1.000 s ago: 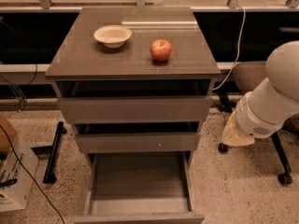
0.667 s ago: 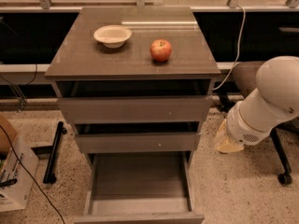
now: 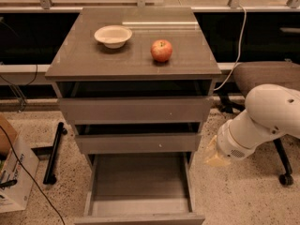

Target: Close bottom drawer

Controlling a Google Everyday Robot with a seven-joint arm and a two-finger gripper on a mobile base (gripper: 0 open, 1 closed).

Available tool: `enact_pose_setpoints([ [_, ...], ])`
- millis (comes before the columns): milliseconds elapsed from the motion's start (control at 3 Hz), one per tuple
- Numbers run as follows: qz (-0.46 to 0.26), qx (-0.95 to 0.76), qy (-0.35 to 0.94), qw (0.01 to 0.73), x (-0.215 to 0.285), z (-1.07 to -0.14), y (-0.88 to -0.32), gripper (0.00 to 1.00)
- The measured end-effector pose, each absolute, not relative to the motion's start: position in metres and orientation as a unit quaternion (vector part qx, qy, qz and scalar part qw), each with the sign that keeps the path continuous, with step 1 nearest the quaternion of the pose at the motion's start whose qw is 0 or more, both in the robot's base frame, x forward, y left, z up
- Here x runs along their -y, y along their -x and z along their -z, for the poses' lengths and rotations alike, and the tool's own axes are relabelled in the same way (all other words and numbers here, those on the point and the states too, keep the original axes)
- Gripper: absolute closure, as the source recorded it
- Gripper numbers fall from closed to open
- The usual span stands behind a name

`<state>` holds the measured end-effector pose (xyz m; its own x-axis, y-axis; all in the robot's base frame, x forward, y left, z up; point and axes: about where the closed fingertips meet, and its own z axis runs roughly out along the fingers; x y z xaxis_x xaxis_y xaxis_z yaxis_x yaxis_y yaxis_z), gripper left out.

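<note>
The bottom drawer (image 3: 140, 179) is pulled far out of the grey-brown cabinet (image 3: 93, 62); its long shallow grey tray is bare and its flat front (image 3: 140, 218) lies at the lower edge of the view. The middle drawer (image 3: 136, 143) and the upper drawer (image 3: 136, 109) stand slightly open. My white arm (image 3: 269, 114) comes in from the right. My gripper (image 3: 214, 154) is a pale end piece low beside the cabinet's right side, level with the middle drawer, and apart from the bottom drawer.
A white bowl (image 3: 113, 35) and a red apple (image 3: 161, 50) sit on the cabinet top. An office chair (image 3: 262, 76) stands at the right behind my arm. A cardboard box (image 3: 14, 172), a black bar (image 3: 53, 153) and cables lie on the floor at the left.
My arm has moved left and downward, bringing the gripper closer to the cabinet's right side. The drawers, bowl and apple have not moved.
</note>
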<state>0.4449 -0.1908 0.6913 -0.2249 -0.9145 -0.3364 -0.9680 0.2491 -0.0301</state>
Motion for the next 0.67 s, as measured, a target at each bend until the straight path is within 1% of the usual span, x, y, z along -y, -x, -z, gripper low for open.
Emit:
enact_pose_setpoints([
  [667,-0.151,-0.783,0.582,0.161,0.183,-0.612,-0.429,1.0],
])
